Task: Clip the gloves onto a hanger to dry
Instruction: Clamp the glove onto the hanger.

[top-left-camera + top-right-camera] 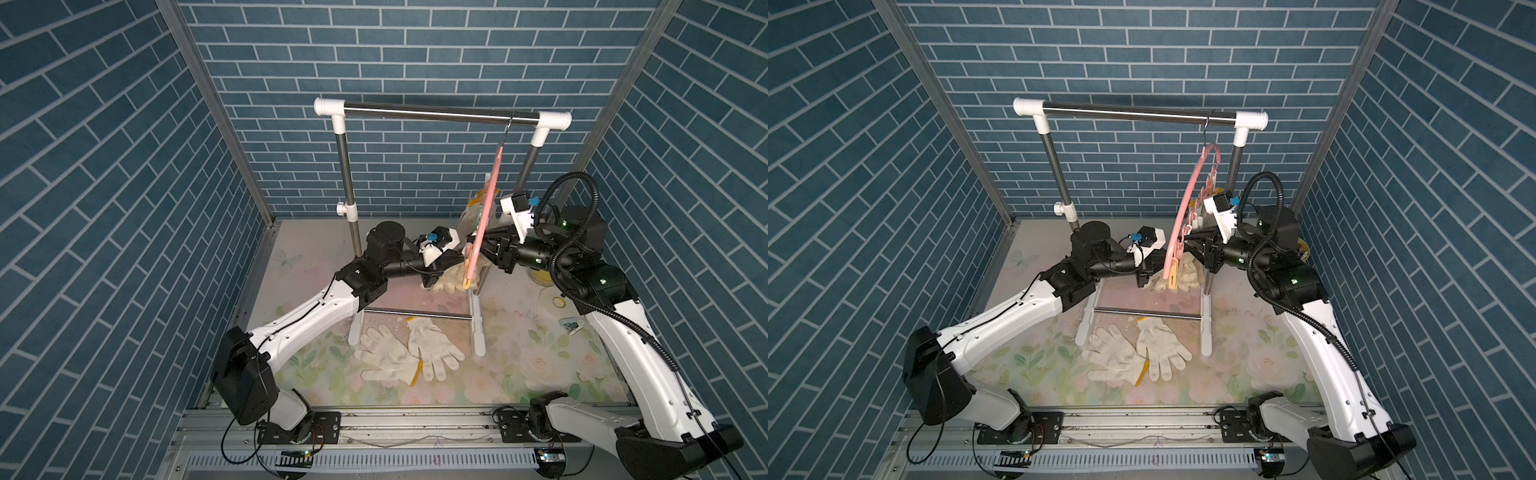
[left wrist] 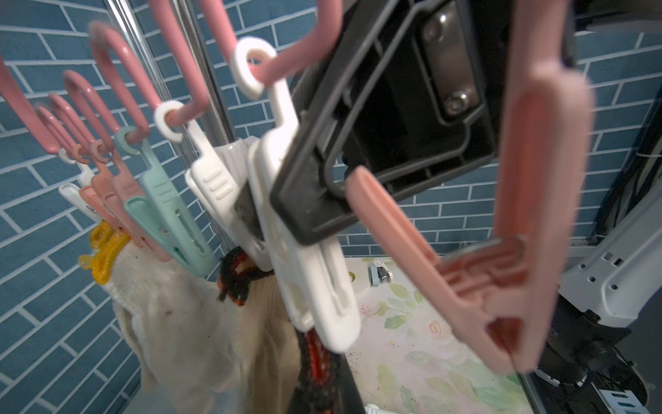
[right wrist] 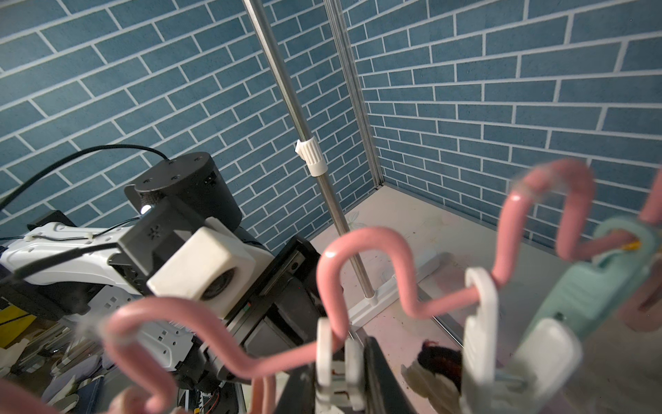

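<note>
The pink hanger point(image 1: 490, 199) point(image 1: 1187, 199) hangs by its hook from the rack's bar, with a row of clips under it. My right gripper point(image 3: 336, 376) point(image 1: 484, 237) is shut on a white clip point(image 2: 311, 286), squeezing its upper end. My left gripper point(image 2: 322, 387) point(image 1: 446, 266) is shut on a cream glove point(image 2: 276, 344), whose red-black cuff sits at that clip's mouth. A yellow-cuffed glove point(image 2: 161, 322) and one with a dark cuff point(image 3: 437, 362) hang from clips further along. Two white gloves point(image 1: 386, 353) point(image 1: 436, 345) lie on the table in both top views.
The steel rack point(image 1: 436, 112) stands mid-table; its feet and lower bar point(image 1: 415, 312) lie just behind the loose gloves. A yellow tape roll point(image 1: 540, 276), a white disc point(image 1: 557, 299) and a small clip point(image 1: 571, 326) lie beside the right arm. A big pink clip point(image 2: 519, 251) hangs beside the white one.
</note>
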{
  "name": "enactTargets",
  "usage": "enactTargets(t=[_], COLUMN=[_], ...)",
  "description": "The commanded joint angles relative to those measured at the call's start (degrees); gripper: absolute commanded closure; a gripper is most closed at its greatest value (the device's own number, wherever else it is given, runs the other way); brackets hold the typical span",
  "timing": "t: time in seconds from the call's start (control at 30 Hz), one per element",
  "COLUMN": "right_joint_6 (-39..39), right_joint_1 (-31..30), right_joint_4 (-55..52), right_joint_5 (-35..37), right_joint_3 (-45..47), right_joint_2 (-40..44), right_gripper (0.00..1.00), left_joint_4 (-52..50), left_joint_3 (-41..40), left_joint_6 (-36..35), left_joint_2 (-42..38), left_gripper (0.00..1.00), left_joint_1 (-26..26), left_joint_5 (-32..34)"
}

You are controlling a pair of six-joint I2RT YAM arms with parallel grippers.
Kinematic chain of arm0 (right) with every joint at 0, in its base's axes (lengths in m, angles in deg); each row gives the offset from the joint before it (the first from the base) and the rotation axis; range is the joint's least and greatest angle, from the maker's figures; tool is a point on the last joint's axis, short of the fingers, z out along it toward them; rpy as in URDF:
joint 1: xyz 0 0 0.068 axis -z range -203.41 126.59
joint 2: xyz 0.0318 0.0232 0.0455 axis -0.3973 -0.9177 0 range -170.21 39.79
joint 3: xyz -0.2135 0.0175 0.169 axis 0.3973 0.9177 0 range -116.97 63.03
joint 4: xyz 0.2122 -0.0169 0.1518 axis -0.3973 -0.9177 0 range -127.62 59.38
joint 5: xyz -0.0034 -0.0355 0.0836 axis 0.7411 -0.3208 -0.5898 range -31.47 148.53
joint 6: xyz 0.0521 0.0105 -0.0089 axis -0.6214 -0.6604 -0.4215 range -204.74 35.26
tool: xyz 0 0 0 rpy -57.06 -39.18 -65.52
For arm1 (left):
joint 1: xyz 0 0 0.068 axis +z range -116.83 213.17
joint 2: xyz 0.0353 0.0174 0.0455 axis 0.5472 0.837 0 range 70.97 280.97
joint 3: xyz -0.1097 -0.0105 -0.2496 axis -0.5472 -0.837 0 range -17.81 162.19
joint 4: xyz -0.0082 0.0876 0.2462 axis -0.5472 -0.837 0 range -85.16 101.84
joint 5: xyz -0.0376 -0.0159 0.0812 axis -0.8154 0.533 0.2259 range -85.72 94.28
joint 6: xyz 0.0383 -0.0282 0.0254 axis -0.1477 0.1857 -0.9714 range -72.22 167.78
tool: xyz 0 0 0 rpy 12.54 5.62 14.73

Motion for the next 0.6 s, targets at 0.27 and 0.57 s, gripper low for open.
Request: enactTargets(t=[0.27,0.57], right_joint_6=[3.7,3.9], right_joint_1=[1.1,1.5], right_joint_4=[-0.2,-0.3], right_joint_5=[-1.2,-2.5], right_joint_3=[1.4,1.7], right_joint_2=[1.6,2.4], right_gripper=[0.99,0.99], left_joint_4=[-2.1,-2.0], left_joint_3=[2.7,5.3], left_joint_6=[-2.9,-1.5], left_joint_2=[-2.3,-0.6], left_gripper=[1.0,1.0], left_joint_1=[1.1,3.2], left_joint_5=[-4.4,-7.0])
